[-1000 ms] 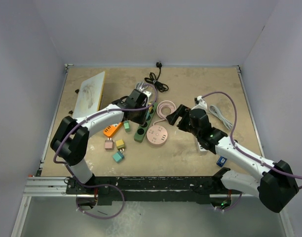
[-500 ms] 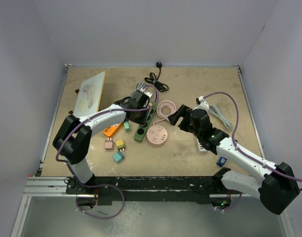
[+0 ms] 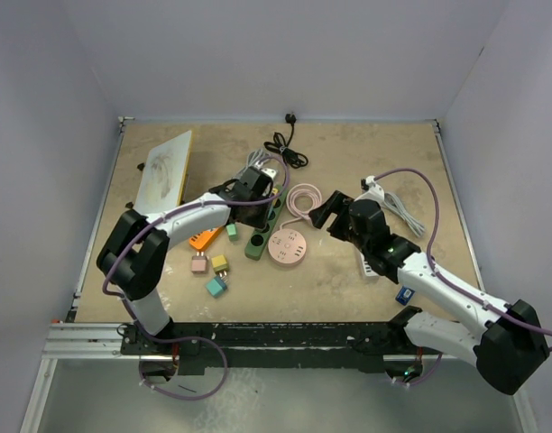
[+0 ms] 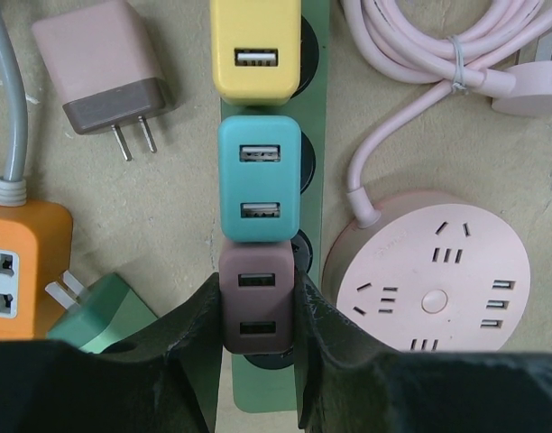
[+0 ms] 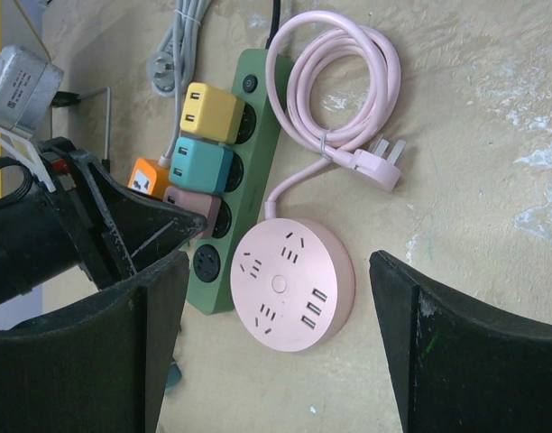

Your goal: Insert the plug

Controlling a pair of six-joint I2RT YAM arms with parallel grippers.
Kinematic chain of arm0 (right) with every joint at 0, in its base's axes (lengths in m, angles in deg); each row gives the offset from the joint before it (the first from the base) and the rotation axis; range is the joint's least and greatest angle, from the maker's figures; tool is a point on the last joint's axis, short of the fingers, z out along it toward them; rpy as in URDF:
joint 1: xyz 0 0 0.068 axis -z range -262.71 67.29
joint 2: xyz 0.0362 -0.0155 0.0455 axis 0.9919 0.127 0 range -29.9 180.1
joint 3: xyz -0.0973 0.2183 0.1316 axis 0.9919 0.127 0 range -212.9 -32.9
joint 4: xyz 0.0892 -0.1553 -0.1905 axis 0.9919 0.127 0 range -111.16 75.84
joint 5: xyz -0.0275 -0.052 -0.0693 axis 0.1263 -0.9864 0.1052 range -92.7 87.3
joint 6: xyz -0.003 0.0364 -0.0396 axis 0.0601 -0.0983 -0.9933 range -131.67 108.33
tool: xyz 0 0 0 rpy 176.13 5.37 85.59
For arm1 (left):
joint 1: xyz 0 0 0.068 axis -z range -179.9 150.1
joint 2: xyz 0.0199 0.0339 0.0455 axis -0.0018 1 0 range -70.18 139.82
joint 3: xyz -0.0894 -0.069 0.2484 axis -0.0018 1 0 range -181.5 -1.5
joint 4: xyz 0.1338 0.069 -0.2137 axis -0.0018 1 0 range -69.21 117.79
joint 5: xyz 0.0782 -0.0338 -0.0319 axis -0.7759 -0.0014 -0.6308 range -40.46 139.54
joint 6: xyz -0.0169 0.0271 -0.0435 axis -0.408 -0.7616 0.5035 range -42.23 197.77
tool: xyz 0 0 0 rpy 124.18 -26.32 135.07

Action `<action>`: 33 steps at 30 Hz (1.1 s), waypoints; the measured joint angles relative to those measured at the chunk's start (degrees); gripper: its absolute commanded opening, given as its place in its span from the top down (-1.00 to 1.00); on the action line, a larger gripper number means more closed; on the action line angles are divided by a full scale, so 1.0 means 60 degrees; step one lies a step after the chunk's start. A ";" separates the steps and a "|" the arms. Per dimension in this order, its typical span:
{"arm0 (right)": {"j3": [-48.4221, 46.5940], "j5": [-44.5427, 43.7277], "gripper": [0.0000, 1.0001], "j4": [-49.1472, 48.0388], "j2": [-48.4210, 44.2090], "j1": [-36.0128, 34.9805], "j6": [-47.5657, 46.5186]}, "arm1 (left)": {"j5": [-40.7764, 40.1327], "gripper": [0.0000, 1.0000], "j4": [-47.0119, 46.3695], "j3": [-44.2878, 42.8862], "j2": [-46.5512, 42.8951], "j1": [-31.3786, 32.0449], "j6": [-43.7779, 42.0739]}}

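Observation:
A green power strip [image 4: 314,185] lies on the table, also in the top view [image 3: 261,233] and the right wrist view [image 5: 258,135]. A yellow plug [image 4: 256,45] and a teal plug [image 4: 256,180] sit in it. My left gripper [image 4: 258,311] is shut on a mauve USB plug [image 4: 257,298], held on the socket just below the teal one; I cannot tell how deep it sits. One empty socket [image 5: 207,262] follows. My right gripper [image 5: 278,302] is open and empty above the round pink socket [image 5: 289,284].
A loose pink charger [image 4: 105,63], an orange power strip [image 4: 23,262] and a green plug [image 4: 105,316] lie left of the green strip. The top view shows small plugs [image 3: 216,271], a white board [image 3: 166,171], a black cable [image 3: 285,149] and a grey cable [image 3: 398,207].
My left gripper has come down slightly with the mauve plug. My right gripper has edged a little to the right.

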 measured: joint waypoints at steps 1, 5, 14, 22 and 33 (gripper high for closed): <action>0.0000 -0.0004 -0.66 0.0011 -0.0015 0.0000 0.0000 | 0.0000 1.00 -0.0109 0.0073 0.0000 0.0000 0.0033; 0.0000 -0.0007 -0.66 0.0011 -0.0029 0.0000 -0.0004 | -0.0106 1.00 -0.0503 0.0302 0.0025 0.0022 0.0102; -0.0004 -0.0011 -0.66 0.0011 -0.0029 0.0004 -0.0073 | -0.0525 1.00 -0.1067 0.0557 0.0226 0.0215 0.0313; -0.0084 -0.0040 -0.66 0.0018 -0.0029 0.0007 -0.0171 | -0.0528 0.61 -0.1158 0.0583 0.0040 0.0248 0.0382; -0.0113 -0.0040 -0.66 0.0018 -0.0022 0.0011 -0.0175 | -0.0466 -0.05 0.0922 -0.0656 0.0426 0.0251 0.0747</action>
